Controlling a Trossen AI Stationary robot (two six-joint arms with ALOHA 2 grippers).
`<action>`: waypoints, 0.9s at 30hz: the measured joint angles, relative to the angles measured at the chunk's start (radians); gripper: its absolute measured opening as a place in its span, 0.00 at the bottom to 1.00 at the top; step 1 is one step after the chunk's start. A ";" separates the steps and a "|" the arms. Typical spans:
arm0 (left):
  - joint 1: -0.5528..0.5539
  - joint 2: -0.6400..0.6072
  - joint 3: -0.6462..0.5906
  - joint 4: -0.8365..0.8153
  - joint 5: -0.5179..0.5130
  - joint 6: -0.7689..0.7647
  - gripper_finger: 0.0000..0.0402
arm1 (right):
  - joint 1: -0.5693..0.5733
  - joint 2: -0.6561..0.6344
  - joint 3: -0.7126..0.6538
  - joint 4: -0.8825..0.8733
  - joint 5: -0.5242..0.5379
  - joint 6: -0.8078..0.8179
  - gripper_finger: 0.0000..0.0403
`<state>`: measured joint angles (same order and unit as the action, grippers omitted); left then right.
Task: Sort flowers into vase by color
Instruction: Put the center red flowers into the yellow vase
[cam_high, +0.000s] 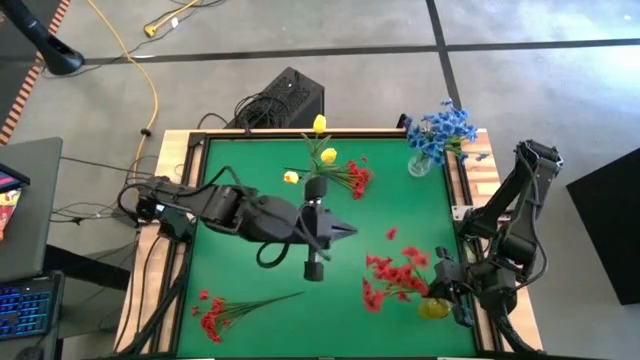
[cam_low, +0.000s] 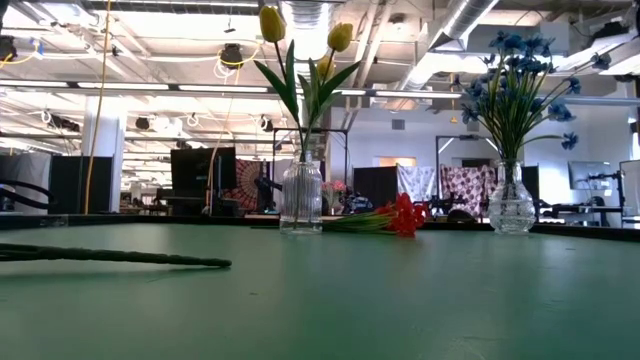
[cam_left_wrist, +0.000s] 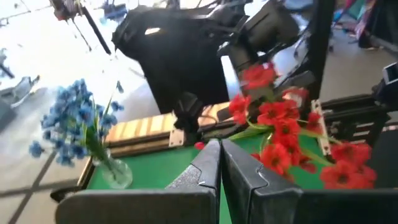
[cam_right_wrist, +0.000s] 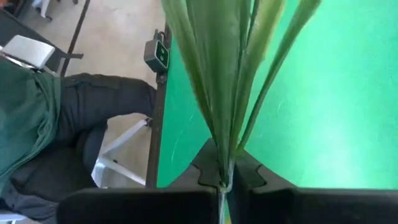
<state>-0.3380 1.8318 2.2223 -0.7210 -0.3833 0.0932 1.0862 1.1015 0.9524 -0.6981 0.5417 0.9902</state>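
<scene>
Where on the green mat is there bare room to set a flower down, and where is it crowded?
Bare green lies between the blue flower vase and the red flowers by the right claw, which is shut on green stems. It is crowded around the yellow tulip vase, the red sprig beside it and the shut left claw.

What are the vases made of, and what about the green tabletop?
The vase with yellow tulips and the vase with blue flowers look like clear ribbed glass, or maybe clear plastic: you see through them and they glint. The tabletop looks like a matte green mat, felt or rubber; it barely shines.
</scene>
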 joint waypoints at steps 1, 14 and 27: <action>-0.009 -0.004 0.000 0.012 -0.002 0.010 0.00 | 0.013 -0.006 0.000 -0.001 0.021 0.000 0.08; -0.063 -0.020 0.000 0.062 -0.051 0.050 0.00 | 0.270 0.001 -0.018 -0.079 0.407 0.168 0.08; -0.063 -0.019 0.000 0.061 -0.048 0.025 0.00 | 0.300 0.067 -0.045 -0.070 0.411 0.193 0.13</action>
<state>-0.4007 1.8126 2.2223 -0.6599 -0.4309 0.1184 1.3861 1.1681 0.9070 -0.7676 0.9528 1.1830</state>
